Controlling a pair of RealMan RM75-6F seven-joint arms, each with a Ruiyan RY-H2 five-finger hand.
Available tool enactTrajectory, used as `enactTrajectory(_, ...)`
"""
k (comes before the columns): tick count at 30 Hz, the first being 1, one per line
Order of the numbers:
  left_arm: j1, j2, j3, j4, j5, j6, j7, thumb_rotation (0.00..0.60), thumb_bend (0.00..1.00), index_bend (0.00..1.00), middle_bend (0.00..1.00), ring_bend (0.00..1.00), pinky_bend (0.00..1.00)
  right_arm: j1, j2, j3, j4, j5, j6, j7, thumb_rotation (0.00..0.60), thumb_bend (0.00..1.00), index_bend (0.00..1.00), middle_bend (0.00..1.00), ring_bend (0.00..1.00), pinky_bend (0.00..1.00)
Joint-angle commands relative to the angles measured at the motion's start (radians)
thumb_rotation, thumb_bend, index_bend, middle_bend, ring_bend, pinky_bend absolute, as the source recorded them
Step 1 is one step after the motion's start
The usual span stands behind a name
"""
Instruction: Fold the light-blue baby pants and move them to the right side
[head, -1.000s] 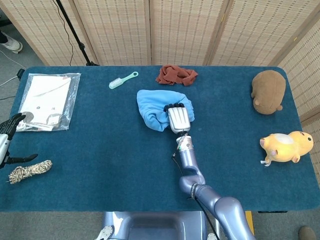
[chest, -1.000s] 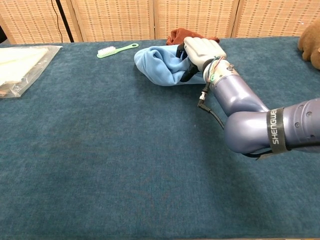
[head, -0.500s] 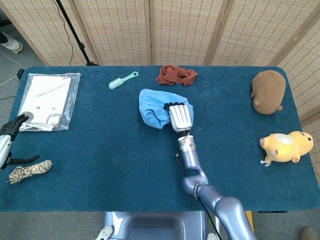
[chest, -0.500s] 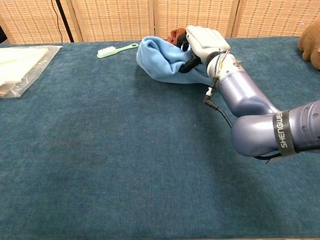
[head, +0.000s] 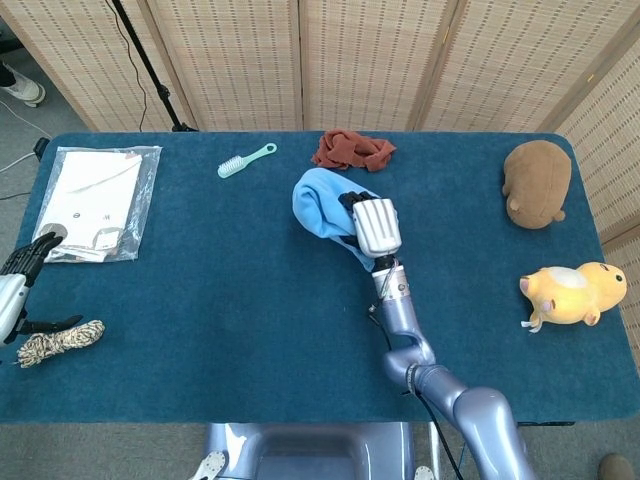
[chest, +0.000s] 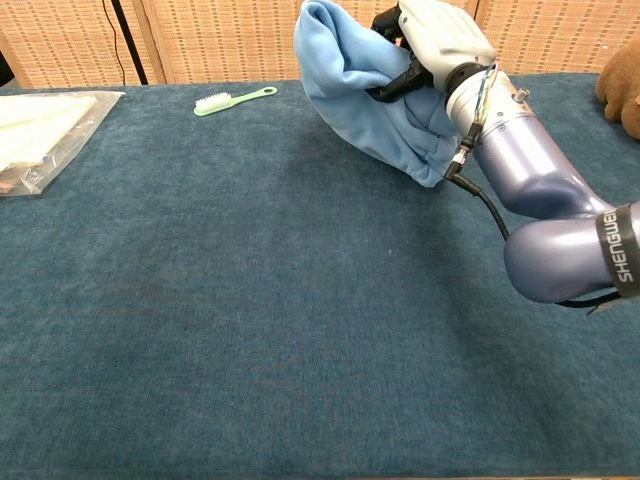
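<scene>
The light-blue baby pants hang bunched in the air above the middle of the blue table, clear of its surface. My right hand grips them from the right with its fingers curled into the cloth. My left hand shows only at the far left edge of the head view, near the table's edge, fingers apart and holding nothing.
A red-brown cloth lies just behind the pants. A green brush and a plastic bag lie at the back left, a rope bundle at the front left. A brown plush and a yellow plush sit at the right.
My right hand has lifted the pants off the table and carried them up and slightly right. The left hand has barely moved.
</scene>
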Motion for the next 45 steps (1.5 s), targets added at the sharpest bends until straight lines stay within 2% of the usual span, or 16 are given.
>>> enactTrajectory(1,-0.002,0.000,0.001,0.000,0.001,-0.002,0.000,0.600,0.00,0.00,0.00,0.00,0.00,-0.024,0.050,-0.011,-0.034,-0.024,0.052,0.003,0.600,1.00,0.54,0.56,0.56,0.88)
enactTrajectory(7,-0.002,0.000,0.001,-0.004,0.003,-0.001,0.007,0.600,0.00,0.00,0.00,0.00,0.00,-0.086,0.192,-0.022,-0.195,-0.061,0.142,-0.008,0.600,1.00,0.54,0.56,0.56,0.88)
enactTrajectory(12,0.005,0.001,0.007,-0.015,0.016,0.017,0.017,0.600,0.00,0.00,0.00,0.00,0.00,-0.157,0.344,-0.044,-0.358,-0.101,0.208,-0.065,0.600,1.00,0.54,0.56,0.56,0.88)
enactTrajectory(19,0.011,0.000,0.019,-0.027,0.046,0.035,0.033,0.600,0.00,0.00,0.00,0.00,0.00,-0.247,0.501,-0.070,-0.441,-0.122,0.238,-0.101,0.600,1.00,0.54,0.56,0.56,0.88)
enactTrajectory(23,0.015,0.000,0.024,-0.033,0.059,0.045,0.037,0.600,0.00,0.00,0.00,0.00,0.00,-0.284,0.556,-0.103,-0.414,-0.152,0.249,-0.111,0.600,1.00,0.54,0.56,0.56,0.88)
enactTrajectory(28,0.018,-0.001,0.032,-0.036,0.072,0.053,0.038,0.600,0.00,0.00,0.00,0.00,0.00,-0.324,0.570,-0.143,-0.263,-0.159,0.208,-0.111,0.600,1.00,0.54,0.56,0.56,0.88)
enactTrajectory(36,0.018,0.000,0.035,-0.034,0.074,0.056,0.032,0.600,0.00,0.00,0.00,0.00,0.00,-0.353,0.494,-0.221,-0.043,-0.199,0.133,-0.120,0.600,1.00,0.54,0.57,0.56,0.88)
enactTrajectory(42,0.018,0.002,0.036,-0.033,0.074,0.056,0.028,0.600,0.00,0.00,0.00,0.00,0.00,-0.360,0.421,-0.245,0.017,-0.207,0.084,-0.134,0.600,1.00,0.54,0.57,0.56,0.88)
enactTrajectory(45,0.018,0.003,0.037,-0.032,0.076,0.056,0.022,0.600,0.00,0.00,0.00,0.00,0.00,-0.358,0.383,-0.236,0.013,-0.191,0.054,-0.139,0.600,1.00,0.54,0.56,0.56,0.88)
